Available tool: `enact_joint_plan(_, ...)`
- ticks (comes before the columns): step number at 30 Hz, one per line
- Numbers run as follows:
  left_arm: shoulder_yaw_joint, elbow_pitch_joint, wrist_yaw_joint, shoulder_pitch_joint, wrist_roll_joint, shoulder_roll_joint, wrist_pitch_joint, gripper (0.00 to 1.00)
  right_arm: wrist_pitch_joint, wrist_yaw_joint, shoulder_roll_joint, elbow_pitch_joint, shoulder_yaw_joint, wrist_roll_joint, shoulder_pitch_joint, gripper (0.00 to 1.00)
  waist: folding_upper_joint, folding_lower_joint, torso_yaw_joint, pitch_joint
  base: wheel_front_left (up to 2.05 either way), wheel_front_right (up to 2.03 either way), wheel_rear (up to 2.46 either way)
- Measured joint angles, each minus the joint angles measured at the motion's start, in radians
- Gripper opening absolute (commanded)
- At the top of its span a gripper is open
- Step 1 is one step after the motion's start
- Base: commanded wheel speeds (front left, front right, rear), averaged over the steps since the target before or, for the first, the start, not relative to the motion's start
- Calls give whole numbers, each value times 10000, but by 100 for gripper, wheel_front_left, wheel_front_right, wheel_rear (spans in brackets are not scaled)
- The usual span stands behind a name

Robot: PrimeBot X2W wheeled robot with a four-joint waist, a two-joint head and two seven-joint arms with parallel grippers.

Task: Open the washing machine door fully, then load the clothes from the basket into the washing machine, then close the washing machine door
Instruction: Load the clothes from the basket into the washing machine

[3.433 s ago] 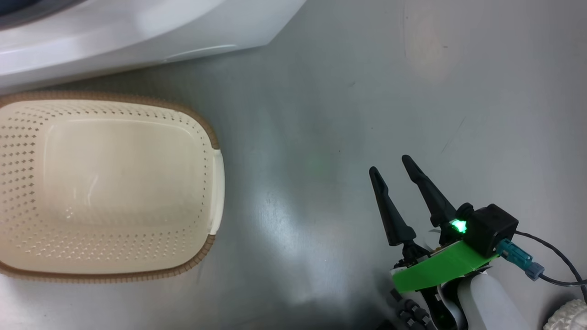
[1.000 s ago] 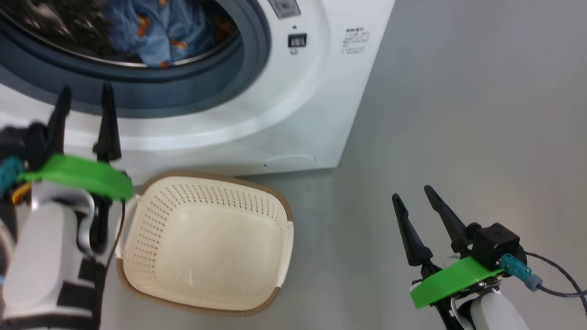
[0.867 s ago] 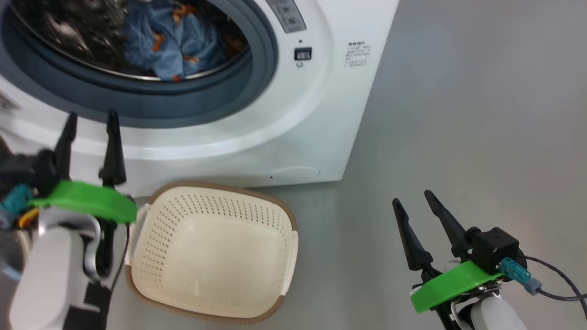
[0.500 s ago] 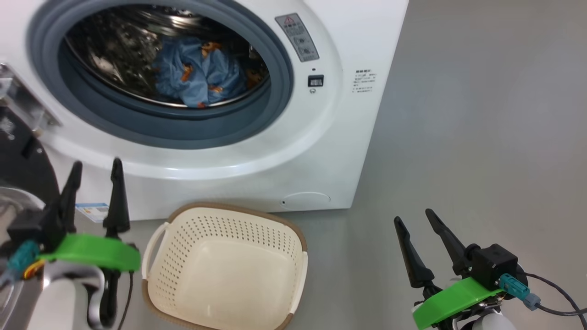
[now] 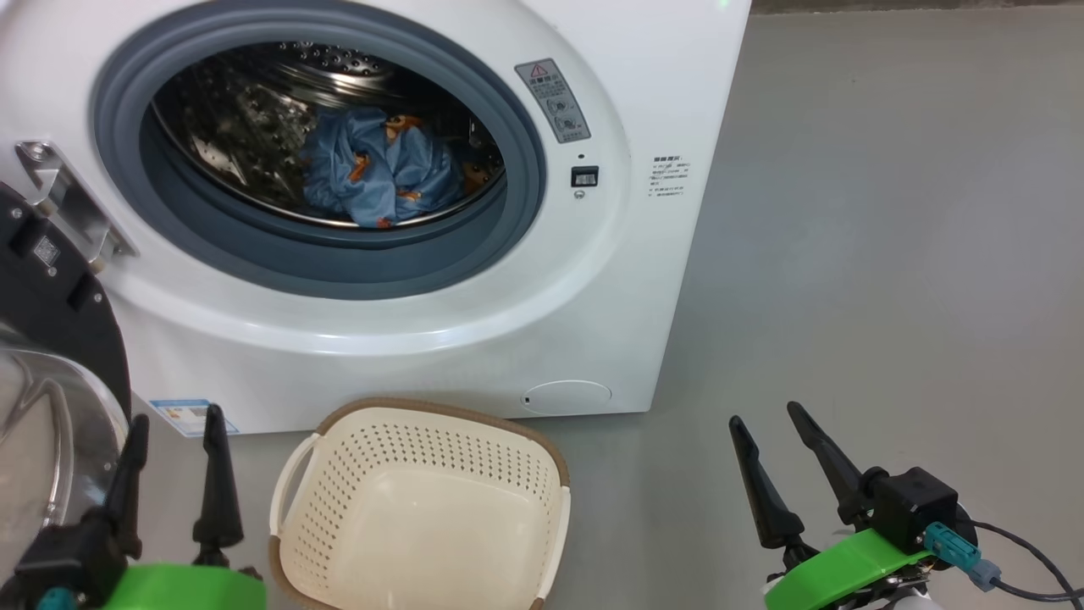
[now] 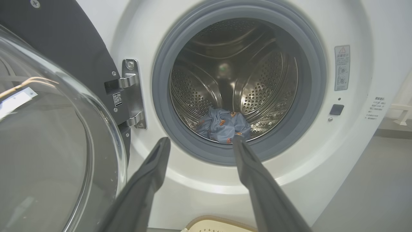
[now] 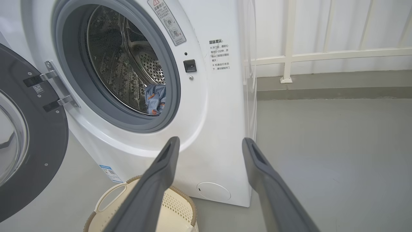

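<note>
The white washing machine [image 5: 610, 280] stands in front of me with its round door [image 5: 51, 339] swung wide open to the left on its steel hinge [image 6: 133, 93]. Inside the steel drum lie the light blue clothes [image 5: 381, 169] [image 6: 223, 125] [image 7: 155, 96]. On the floor before the machine sits the cream basket [image 5: 423, 517] [image 7: 173, 209] with nothing in it. My left gripper [image 5: 174, 419] [image 6: 199, 143] hangs open at the lower left, beside the basket and near the door's glass bowl [image 6: 48, 154]. At the lower right my right gripper [image 5: 766, 415] [image 7: 209, 141] is open over bare floor.
Grey floor [image 5: 889, 254] stretches away to the right of the machine. A white railing [image 7: 322, 54] runs along the wall behind it. A round service flap [image 5: 566, 396] and a blue label sticker [image 5: 182, 415] mark the machine's lower front.
The head camera has tilted up, so the machine, drum and open door have come into view and the basket has slid toward the bottom. My left gripper has opened; the right stays open.
</note>
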Motion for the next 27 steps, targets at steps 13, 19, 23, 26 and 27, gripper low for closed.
enact_joint_plan(13,12,-842,173,1280,537,-309,0,100,0,0,8,-334,-251,-370,47,100,0,-1,-57,-116,0,0,0)
enact_joint_plan(19,65,-851,94,1364,479,-372,0,100,0,0,12,-393,-309,-376,262,100,0,-1,-117,-229,0,0,0)
enact_joint_plan(23,100,-807,67,1364,495,-389,0,100,0,0,15,-420,-368,-372,264,100,0,-1,-158,-305,0,0,0)
enact_joint_plan(26,171,-798,35,1364,497,-397,0,100,0,0,17,-454,-420,-372,337,100,0,-1,-163,-391,0,0,0)
enact_joint_plan(27,186,-779,-4,1365,499,-397,0,100,0,0,17,-451,-428,-372,407,100,0,-1,-162,-412,0,0,0)
